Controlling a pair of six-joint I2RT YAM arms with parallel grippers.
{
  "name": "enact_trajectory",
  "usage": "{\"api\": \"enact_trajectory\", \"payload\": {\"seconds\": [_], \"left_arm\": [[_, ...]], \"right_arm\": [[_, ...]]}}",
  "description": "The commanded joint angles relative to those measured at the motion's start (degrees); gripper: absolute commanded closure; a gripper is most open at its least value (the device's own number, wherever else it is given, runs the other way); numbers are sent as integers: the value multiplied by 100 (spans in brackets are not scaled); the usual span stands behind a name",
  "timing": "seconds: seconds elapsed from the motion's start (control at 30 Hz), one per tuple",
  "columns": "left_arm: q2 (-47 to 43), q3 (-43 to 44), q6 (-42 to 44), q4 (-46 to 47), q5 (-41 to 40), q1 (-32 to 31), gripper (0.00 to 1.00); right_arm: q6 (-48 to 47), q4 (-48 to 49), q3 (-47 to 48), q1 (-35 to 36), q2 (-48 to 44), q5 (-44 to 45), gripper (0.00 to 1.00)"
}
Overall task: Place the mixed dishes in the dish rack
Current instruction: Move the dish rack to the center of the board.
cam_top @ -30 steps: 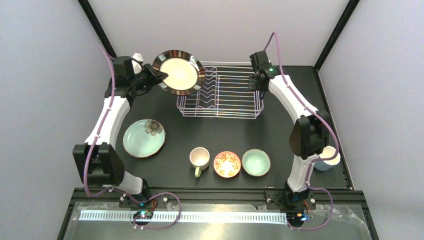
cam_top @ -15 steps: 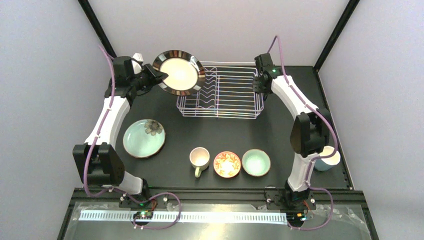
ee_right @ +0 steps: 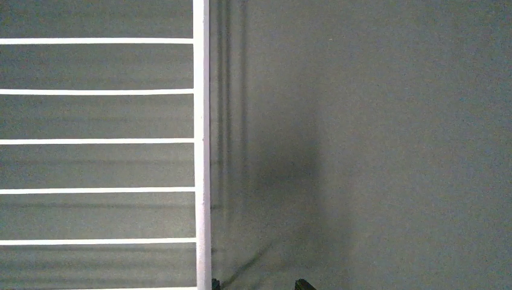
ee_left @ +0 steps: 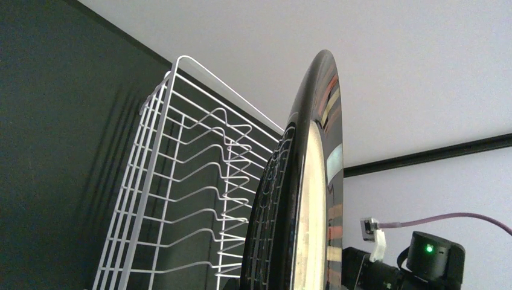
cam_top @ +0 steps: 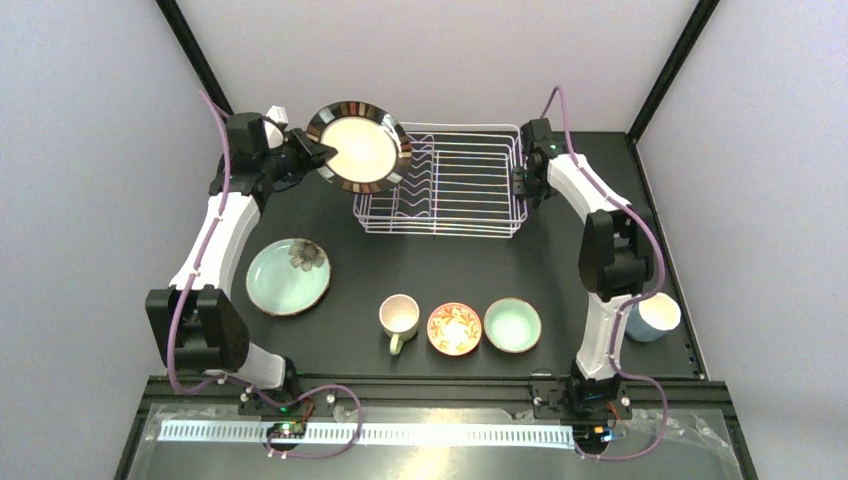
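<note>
My left gripper is shut on the rim of the cream plate with a dark striped rim and holds it tilted on edge over the left end of the white wire dish rack. In the left wrist view the plate stands edge-on beside the rack's wavy dividers. My right gripper is open and empty, low beside the rack's right side; its tips straddle bare table just right of the rack wire.
The teal flower plate lies on the left of the table. The cream mug, the red-orange bowl and the mint bowl stand in a row near the front. The blue mug stands at the right edge, by my right arm.
My right gripper has moved from the rack's far right corner towards the near side along its right edge, and the blue mug now shows more. The left gripper and plate have barely moved.
</note>
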Motion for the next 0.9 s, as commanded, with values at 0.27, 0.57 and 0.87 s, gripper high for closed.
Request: {"api": "enact_trajectory", "payload": {"seconds": [0.27,0.57,0.87], "left_arm": [[4,204,-36,635,333,8,99],[-20,168,-72,678,353,8,99],[-130,78,-55,621,364,8,99]], "right_arm": [[-915,74,166,-12,556,-1061,51],[-1033,14,152,-53,583,-962,83],[-1269,31,336,-177,588,-666,83]]}}
